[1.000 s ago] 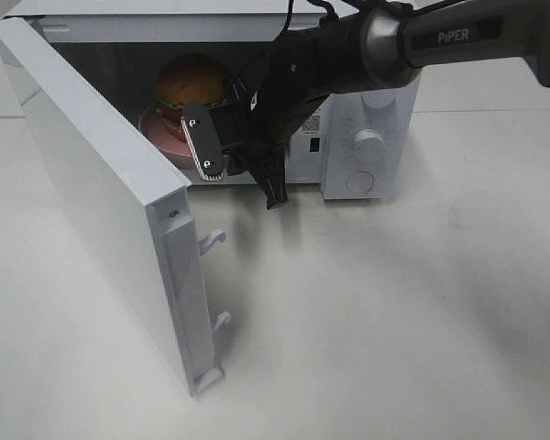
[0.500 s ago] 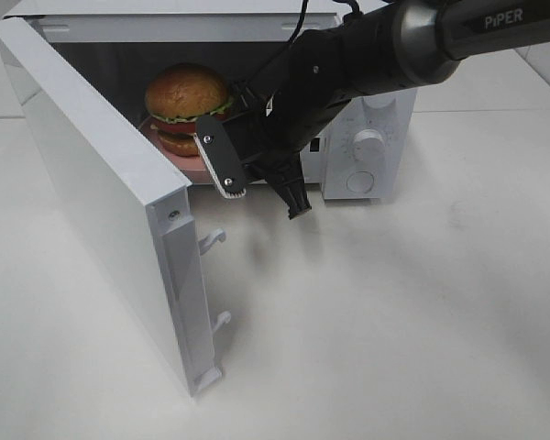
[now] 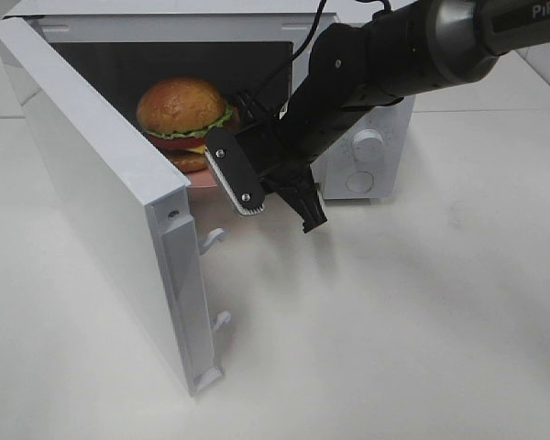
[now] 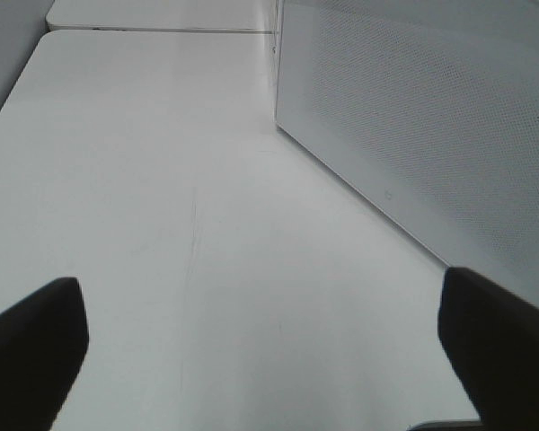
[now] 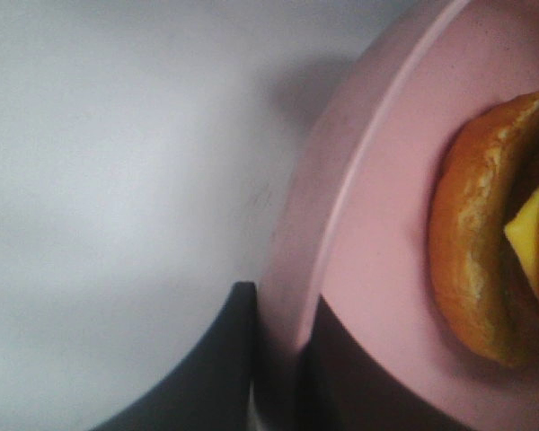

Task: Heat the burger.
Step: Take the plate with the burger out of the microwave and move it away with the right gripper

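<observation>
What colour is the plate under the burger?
Pink; the plate shows best in the right wrist view.

— Where's the burger (image 3: 181, 112)?
— On the plate (image 3: 204, 182), inside the microwave (image 3: 367, 151), at the table's (image 3: 422, 321) far edge.
— And the door (image 3: 101, 192)?
— Swung out left, toward the near edge.
— The right gripper (image 3: 277, 197)?
— At the opening, before the plate, clamping its rim.
</observation>
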### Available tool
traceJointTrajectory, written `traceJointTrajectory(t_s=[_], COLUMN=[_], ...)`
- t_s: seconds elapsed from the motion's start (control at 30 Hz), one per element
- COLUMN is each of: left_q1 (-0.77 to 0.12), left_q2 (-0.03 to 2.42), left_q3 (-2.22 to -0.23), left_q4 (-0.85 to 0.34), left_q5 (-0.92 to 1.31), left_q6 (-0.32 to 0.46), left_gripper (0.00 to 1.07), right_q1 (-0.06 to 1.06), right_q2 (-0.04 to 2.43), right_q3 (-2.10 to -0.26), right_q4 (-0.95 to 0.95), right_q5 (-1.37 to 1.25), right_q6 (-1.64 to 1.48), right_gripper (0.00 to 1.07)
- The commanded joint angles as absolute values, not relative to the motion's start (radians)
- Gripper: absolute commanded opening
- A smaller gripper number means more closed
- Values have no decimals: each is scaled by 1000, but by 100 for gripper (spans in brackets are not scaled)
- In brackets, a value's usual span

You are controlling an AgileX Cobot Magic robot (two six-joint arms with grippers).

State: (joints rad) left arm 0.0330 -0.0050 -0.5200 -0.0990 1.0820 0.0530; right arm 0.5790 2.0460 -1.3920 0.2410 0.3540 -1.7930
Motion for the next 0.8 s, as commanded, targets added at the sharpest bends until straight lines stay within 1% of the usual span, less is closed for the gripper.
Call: traceJointTrajectory(t_s=[0.03, 0.27, 0.33, 0.43, 0.5, 0.8], left_q1=[33, 33, 33, 33, 33, 33], left_q2=[-21, -21, -21, -21, -21, -21], left_q3=[-517, -517, -517, -517, -517, -517], left_q4=[-101, -101, -101, -101, -101, -101], left_q5=[1070, 1070, 1070, 1070, 1070, 1070], left_q6=[54, 54, 54, 54, 54, 54], left_gripper=[98, 98, 98, 98, 98, 98], right_q1=[549, 539, 539, 539, 539, 539], right_q2=[2008, 1976, 1943, 1933, 1893, 1800], right_q3=[-1393, -1374, -1329, -1316, -1264, -1159], right_q4=[292, 294, 321, 321, 326, 326], right_q5=[339, 360, 358, 358, 348, 308], right_q6=[-1820, -1847, -1879, -1889, -1899, -1899], right_gripper=[0, 0, 0, 0, 0, 0])
